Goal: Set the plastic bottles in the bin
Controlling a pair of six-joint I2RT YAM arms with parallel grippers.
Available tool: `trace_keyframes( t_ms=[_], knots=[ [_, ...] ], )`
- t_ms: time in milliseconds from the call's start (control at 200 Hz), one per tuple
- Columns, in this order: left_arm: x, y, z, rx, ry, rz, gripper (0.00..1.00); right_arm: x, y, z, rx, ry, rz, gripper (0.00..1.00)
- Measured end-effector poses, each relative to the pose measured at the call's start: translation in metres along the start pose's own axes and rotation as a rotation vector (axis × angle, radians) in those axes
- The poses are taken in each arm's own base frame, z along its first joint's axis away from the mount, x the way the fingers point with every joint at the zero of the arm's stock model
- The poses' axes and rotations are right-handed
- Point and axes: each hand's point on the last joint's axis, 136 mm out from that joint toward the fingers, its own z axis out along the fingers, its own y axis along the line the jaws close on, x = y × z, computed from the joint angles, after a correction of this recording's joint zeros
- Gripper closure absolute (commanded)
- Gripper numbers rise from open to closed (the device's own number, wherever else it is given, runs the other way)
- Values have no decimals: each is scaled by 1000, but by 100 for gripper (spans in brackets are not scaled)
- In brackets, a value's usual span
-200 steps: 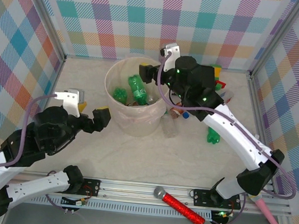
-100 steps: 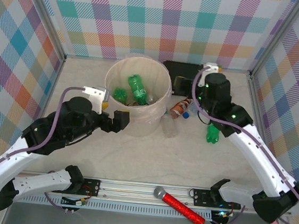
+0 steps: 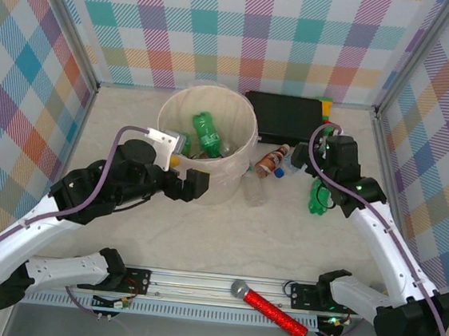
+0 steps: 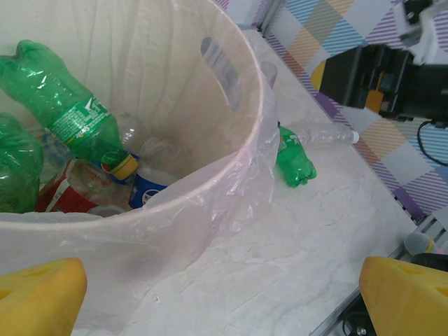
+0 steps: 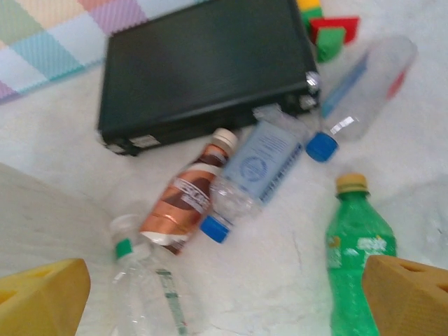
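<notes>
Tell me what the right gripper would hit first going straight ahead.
Likely the nearer clear blue-capped bottle lying beside the brown bottle; depth is unclear, so bare table may come first.

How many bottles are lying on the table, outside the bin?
5. Brown bottle by the box, blue-labelled one beside it, clear one at the box's corner, green one further right, green-banded clear one near the bin. Some may be hidden.

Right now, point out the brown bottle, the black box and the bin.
brown bottle [image 5: 183, 201]: right wrist view, on its label.
black box [image 5: 203, 63]: right wrist view, middle of its top.
bin [image 3: 224, 182]: top external view, near outer wall.
</notes>
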Motion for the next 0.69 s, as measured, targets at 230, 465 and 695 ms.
trace_keyframes(
  t_ms=[230, 465, 695],
  knots=[
    [2, -7, 2, 23, 15, 24, 0, 23, -51, 24, 107, 93, 136, 5],
    [3, -8, 2, 28, 19, 32, 0, 45, -77, 47, 181, 209, 189, 1],
    [8, -6, -1, 32, 16, 44, 1, 75, -106, 71, 296, 375, 234, 1]
  ],
)
